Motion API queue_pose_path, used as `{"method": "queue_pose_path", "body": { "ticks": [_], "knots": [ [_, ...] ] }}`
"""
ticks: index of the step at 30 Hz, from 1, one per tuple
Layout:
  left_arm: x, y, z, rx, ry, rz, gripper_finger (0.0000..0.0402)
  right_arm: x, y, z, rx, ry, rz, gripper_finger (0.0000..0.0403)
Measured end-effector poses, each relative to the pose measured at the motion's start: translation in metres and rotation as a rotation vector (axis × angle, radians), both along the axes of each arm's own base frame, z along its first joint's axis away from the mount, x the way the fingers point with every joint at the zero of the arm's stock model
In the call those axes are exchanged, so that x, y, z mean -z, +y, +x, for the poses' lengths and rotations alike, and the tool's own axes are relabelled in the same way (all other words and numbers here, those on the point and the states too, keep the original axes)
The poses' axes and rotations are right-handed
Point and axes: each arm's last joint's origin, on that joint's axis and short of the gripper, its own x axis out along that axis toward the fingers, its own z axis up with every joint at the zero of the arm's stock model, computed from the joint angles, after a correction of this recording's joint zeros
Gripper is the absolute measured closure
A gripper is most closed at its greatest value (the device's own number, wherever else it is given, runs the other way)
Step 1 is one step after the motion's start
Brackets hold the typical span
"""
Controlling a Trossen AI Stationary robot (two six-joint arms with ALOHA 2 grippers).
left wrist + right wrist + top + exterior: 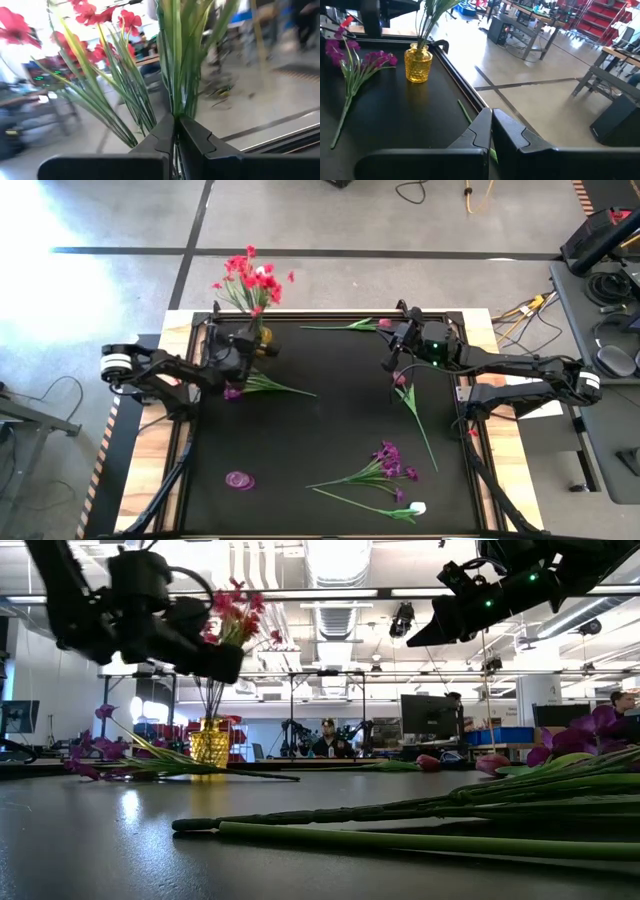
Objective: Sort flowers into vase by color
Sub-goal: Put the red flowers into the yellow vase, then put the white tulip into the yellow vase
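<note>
Red flowers (250,278) in vase (264,336), purple sprigs (385,463) loose

Open black mat (320,435) at centre, yellow glass vase of red flowers (262,335) blocking far left, purple-bloomed sprigs (385,465) cluttering near right, single long-stemmed sprig (412,405) lying right of centre, small purple petal piece (239,479) near left.

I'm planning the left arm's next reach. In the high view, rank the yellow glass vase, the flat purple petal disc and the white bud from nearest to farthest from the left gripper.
From the left gripper:
1. Yellow glass vase, right beside it at the mat's far left corner.
2. Flat purple petal disc, alone near the mat's near edge, on the left.
3. White bud, at the near edge toward the right.
</note>
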Motion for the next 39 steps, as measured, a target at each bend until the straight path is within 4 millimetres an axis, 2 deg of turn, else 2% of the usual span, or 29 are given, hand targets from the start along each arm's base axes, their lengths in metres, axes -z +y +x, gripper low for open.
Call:
{"method": "queue_pose_path", "body": {
  "ticks": [5, 10, 22, 27, 33, 39],
  "knots": [
    [0.008, -0.005, -0.016, 0.039, -0.090, 0.004, 0.0401, 0.000, 0.000, 0.000, -0.001, -0.003, 0.001, 0.0394],
    [0.010, -0.006, -0.020, 0.040, -0.114, 0.004, 0.0390, -0.001, 0.000, 0.000, -0.001, -0.009, 0.000, 0.0394],
    [-0.005, -0.011, -0.006, -0.004, 0.010, 0.042, 0.0276, -0.001, 0.000, 0.000, 0.000, -0.015, 0.005, 0.0394],
    [-0.006, -0.017, -0.005, -0.048, 0.067, 0.037, 0.0249, -0.001, 0.000, 0.000, 0.000, -0.015, 0.005, 0.0394],
    [-0.015, -0.030, -0.006, 0.002, 0.056, 0.052, 0.0258, -0.001, 0.000, 0.000, 0.001, -0.017, 0.010, 0.0394],
    [-0.022, -0.055, -0.017, 0.140, 0.038, 0.077, 0.0311, 0.002, 0.000, 0.000, 0.021, -0.034, 0.088, 0.0394]
  ]
}}
